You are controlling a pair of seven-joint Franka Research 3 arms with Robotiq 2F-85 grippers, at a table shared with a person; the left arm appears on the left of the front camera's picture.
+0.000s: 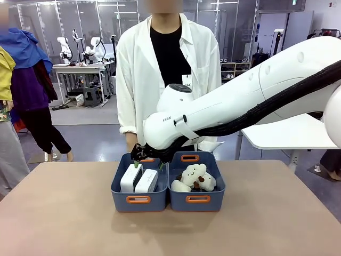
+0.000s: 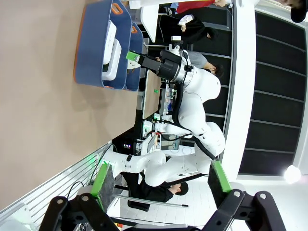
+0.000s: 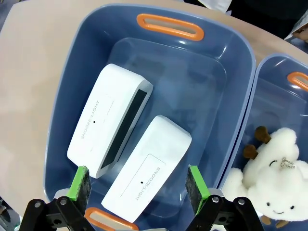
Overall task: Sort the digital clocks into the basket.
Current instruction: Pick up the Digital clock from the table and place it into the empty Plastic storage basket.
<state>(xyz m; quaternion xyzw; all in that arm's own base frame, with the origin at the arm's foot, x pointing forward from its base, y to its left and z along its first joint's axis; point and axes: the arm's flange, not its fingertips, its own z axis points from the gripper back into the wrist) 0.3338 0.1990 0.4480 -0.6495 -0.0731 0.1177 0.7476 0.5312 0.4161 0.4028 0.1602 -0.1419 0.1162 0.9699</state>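
Two white digital clocks lie side by side inside the left blue basket, both upright. My right gripper hangs just above that basket's far end, open and holding nothing. From the right wrist, its green pads straddle the near end of the right clock, clear of it, while the other clock shows its dark screen. My left gripper is open and empty, far from the basket.
A second blue bin touches the basket's right side and holds white plush toys. A person in a white coat stands right behind the bins. Bare tan table spreads left, right and in front.
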